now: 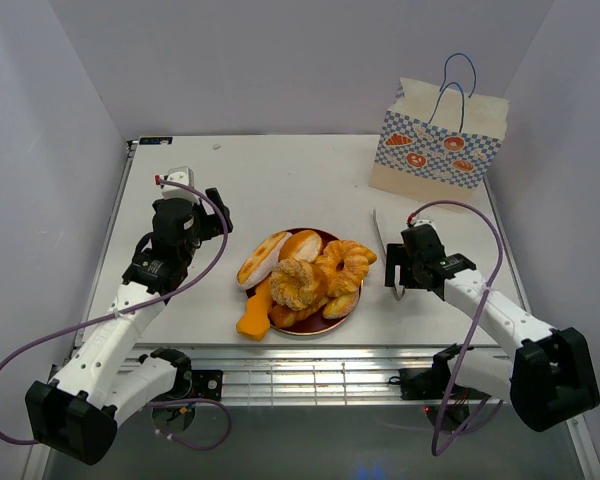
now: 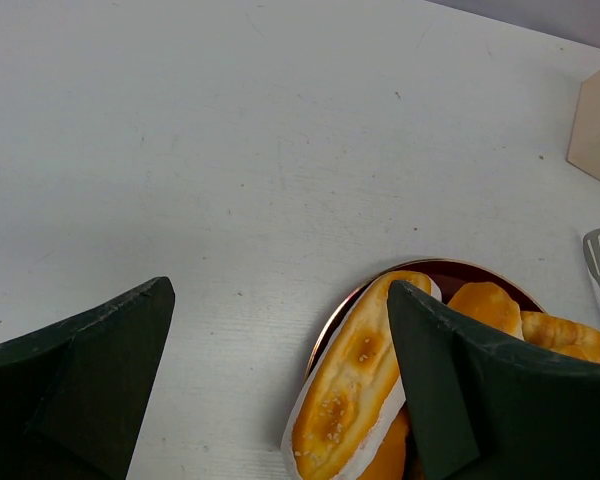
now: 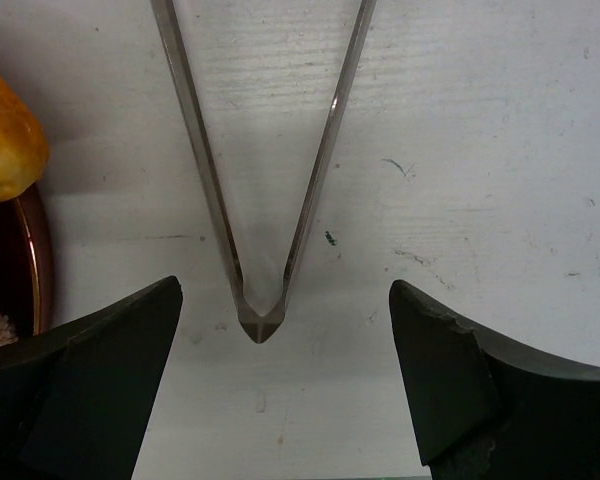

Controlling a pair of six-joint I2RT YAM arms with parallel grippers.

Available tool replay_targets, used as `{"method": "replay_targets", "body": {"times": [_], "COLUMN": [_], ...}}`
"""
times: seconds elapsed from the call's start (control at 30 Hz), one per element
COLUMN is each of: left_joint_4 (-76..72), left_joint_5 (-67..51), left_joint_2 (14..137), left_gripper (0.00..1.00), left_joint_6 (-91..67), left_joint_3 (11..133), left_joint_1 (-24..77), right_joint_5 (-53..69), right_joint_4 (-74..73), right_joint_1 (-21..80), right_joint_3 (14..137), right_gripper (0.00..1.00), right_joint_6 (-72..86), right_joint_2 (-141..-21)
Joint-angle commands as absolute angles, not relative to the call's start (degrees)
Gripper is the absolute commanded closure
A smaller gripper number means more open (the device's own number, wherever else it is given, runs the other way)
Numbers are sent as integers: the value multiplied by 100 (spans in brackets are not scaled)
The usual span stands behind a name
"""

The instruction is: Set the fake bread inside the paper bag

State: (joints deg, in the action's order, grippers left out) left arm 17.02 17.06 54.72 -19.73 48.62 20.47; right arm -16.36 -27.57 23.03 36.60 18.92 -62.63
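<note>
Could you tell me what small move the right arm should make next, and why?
Probably lower the right gripper and close on the tongs: it is open, and the tongs' joined end lies on the table right between its jaws, not yet gripped.

Tongs (image 1: 379, 228) lie flat between plate (image 1: 325, 327) and paper bag (image 1: 435, 150) — a low obstacle.
</note>
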Motion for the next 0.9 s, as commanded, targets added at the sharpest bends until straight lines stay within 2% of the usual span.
{"method": "replay_targets", "body": {"times": [0.0,0.53,0.73,0.87], "left_joint_4": [1784,1784,1784,1767], "left_joint_5": [1591,1714,1679,1635], "left_joint_2": [5440,5502,5528,5546], "left_gripper": [2,2,2,2], "left_joint_6": [-1942,-1925,-1916,-1916], "left_joint_3": [5080,5071,5080,5071], "left_joint_1": [2057,2057,2057,2057], "right_joint_5": [-1802,-1916,-1600,-1442], "right_joint_4": [-2224,-1301,-958,-835], "right_joint_1": [2338,2312,2075,1934], "right_joint_3": [3638,4438,4307,4193], "right_gripper": [10,10,1,12], "right_joint_6": [1890,1837,1872,1846], "right_joint_2": [-6661,-8525,-8701,-8728]}}
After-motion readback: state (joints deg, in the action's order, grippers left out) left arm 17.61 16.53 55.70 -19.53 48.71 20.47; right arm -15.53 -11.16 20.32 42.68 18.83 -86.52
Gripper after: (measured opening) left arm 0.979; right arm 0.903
